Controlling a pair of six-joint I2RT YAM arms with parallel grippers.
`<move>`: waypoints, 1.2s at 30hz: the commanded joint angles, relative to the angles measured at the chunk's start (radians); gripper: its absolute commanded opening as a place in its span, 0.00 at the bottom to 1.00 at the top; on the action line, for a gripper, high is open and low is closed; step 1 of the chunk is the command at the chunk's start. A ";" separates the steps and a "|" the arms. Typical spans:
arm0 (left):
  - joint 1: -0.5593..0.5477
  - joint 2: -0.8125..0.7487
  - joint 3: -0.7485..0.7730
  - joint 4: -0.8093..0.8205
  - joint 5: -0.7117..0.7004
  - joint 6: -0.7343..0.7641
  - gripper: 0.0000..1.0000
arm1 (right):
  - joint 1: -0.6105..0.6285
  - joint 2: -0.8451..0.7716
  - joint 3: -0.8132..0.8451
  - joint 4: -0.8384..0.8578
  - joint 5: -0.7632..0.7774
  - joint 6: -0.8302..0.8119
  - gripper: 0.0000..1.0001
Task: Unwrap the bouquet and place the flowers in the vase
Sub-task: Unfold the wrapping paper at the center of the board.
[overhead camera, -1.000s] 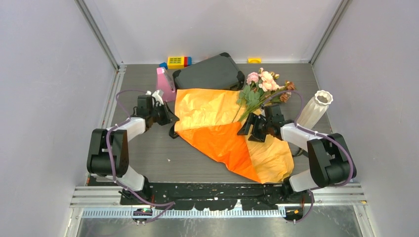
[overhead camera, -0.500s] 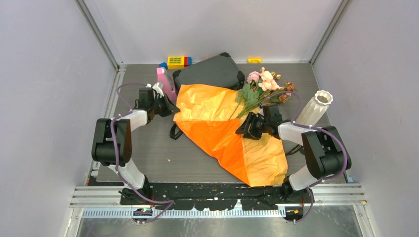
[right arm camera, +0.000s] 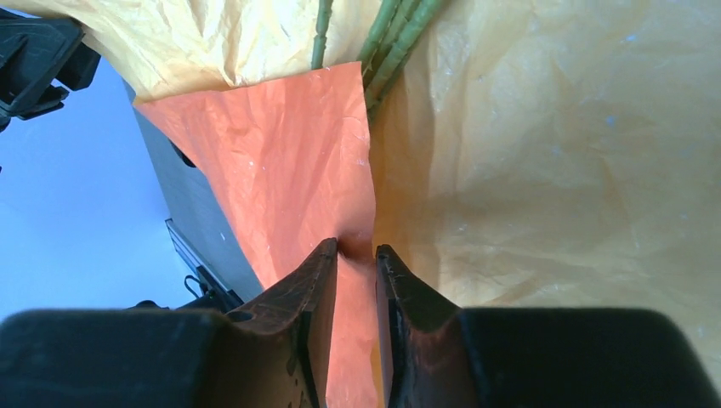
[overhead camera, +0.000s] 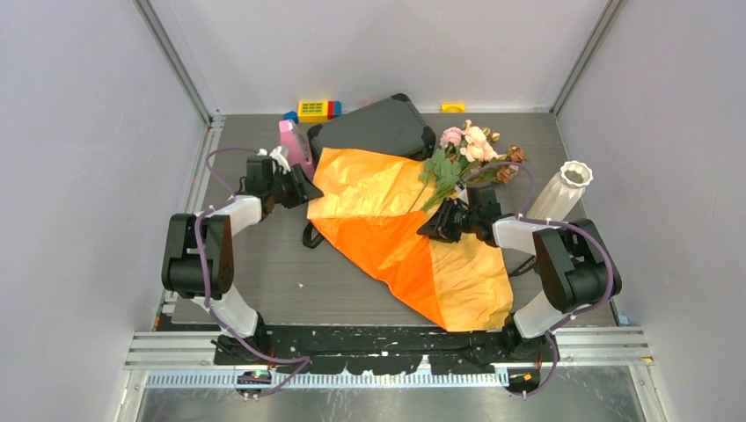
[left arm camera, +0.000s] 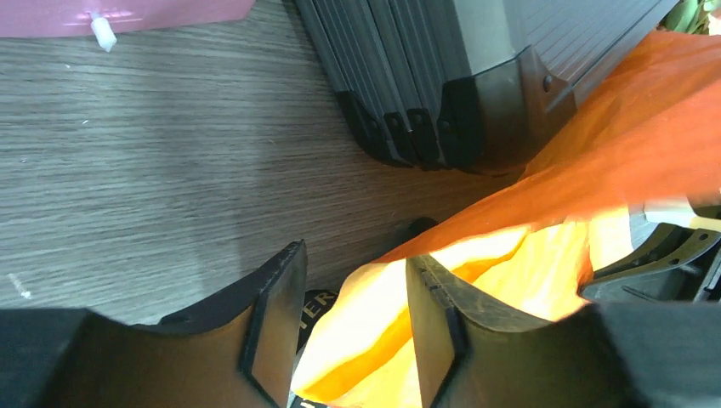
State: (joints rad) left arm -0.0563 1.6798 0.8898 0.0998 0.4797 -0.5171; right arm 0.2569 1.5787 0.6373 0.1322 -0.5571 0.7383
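On the far right corner of the orange paper (overhead camera: 396,229) lie the flowers (overhead camera: 466,149), with their stems on the sheet. Right of the paper leans the white vase (overhead camera: 560,192). At the paper's left corner the left gripper (left arm camera: 353,263) is loose, its fingers apart around the edge. Near the stems, the right gripper (right arm camera: 355,246) is closing on a fold of the paper.

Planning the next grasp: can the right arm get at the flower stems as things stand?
Probably yes: the stems lie uncovered on the orange paper ahead of the right end effector, which straddles a paper fold.
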 commanded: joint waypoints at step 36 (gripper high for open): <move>0.007 -0.495 -0.090 -0.251 -0.075 -0.038 0.79 | 0.313 -0.276 -0.043 0.096 -0.015 -0.088 0.00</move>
State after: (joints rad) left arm -0.0563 1.2385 0.8070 -0.1234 0.4004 -0.5507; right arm 0.5293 1.3464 0.5980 0.1951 -0.5701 0.6842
